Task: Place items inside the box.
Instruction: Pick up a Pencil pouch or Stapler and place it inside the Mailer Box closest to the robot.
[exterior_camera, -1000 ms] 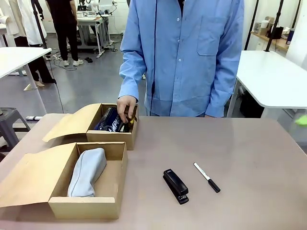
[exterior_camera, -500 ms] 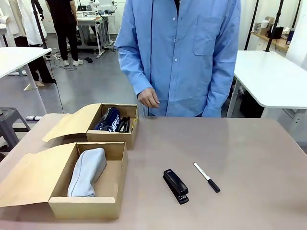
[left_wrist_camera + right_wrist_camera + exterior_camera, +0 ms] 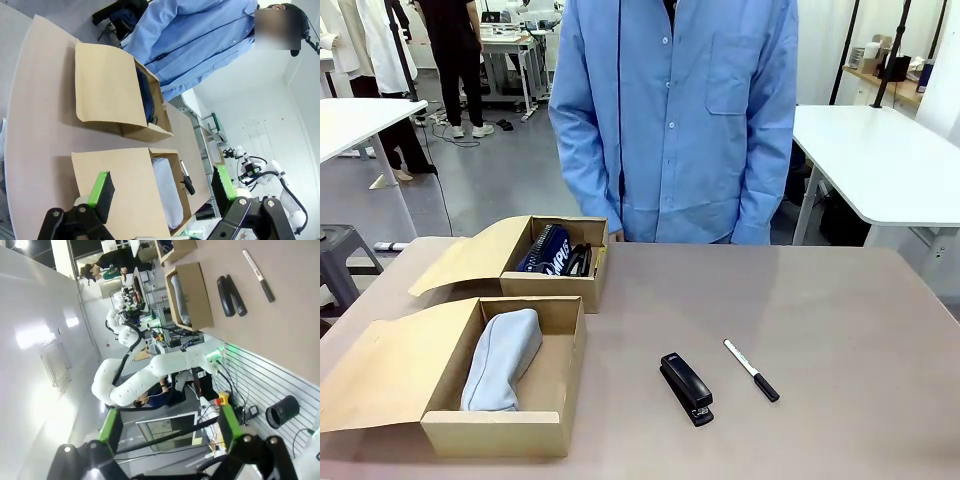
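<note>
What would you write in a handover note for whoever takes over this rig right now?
Left gripper open, empty; right gripper open, empty.
Grey pouch lies in the near box; navy pouch, a dark item beside it, in the far box.
Black stapler and marker pen lie on the table, apart.
To do: put both in a box.

**A:** What's where on your bench point(image 3: 820, 300)?

**B:** Left side has the near box point(image 3: 495, 435), with the far box point(image 3: 550, 288) just behind it. In the near one lies the zip pouch point(image 3: 503, 358). In the far one, the lettered pouch point(image 3: 546, 250) has the utility knife point(image 3: 582, 260) to its right.

**A:** Loose items?

**B:** Right of the near box you've got the stapler point(image 3: 687, 388), then the marker pen point(image 3: 751, 370) further right, not touching. Behind the far edge stands the person point(image 3: 680, 120).
</note>
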`<control>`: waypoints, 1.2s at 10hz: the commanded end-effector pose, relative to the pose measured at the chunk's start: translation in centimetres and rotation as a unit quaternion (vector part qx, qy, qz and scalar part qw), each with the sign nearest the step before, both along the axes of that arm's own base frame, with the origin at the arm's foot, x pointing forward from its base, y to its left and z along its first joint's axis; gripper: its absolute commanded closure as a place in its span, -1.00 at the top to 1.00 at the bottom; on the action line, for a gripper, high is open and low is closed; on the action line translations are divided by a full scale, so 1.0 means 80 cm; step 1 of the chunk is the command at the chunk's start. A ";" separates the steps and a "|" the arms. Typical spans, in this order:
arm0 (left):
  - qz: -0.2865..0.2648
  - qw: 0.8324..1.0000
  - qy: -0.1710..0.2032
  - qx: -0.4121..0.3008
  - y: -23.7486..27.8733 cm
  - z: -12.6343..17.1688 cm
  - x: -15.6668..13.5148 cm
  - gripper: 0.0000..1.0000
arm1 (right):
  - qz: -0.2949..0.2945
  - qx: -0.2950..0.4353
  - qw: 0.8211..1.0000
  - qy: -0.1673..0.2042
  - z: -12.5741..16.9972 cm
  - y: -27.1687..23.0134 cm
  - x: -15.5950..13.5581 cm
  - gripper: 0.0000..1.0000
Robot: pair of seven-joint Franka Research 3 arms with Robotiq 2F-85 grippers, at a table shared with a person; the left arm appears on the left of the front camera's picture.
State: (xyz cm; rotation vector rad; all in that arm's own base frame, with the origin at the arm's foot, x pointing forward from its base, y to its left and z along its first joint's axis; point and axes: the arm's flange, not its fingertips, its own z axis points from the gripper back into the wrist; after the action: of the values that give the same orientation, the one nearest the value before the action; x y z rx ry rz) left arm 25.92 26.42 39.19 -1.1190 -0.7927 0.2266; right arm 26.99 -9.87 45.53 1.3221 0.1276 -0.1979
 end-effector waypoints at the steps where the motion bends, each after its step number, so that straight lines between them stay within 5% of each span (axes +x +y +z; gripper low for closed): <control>1: 0.000 1.000 -0.015 -0.001 0.000 0.000 0.002 1.00 | 0.006 -0.007 1.000 -0.004 0.004 -0.006 -0.002 1.00; 7: 0.000 1.000 -0.015 -0.001 0.000 0.000 0.002 1.00 | -0.002 -0.002 1.000 0.001 0.000 -0.001 0.000 1.00; 9: 0.000 1.000 -0.015 -0.001 0.000 0.000 0.002 1.00 | -0.010 -0.138 0.990 0.001 0.008 0.049 -0.006 1.00; 10: 0.000 1.000 -0.015 -0.001 0.000 0.000 0.002 1.00 | -0.037 -0.287 0.957 0.011 0.028 0.093 0.004 1.00; 12: 0.000 1.000 -0.015 -0.001 0.000 0.000 0.002 1.00 | 0.000 -0.515 0.856 0.043 0.035 0.152 0.017 1.00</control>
State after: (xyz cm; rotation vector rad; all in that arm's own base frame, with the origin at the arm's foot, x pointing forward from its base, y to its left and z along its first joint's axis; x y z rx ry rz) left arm 25.95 26.42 39.13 -1.1195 -0.7910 0.2270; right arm 29.55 -0.98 49.66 0.7237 0.0096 -0.2369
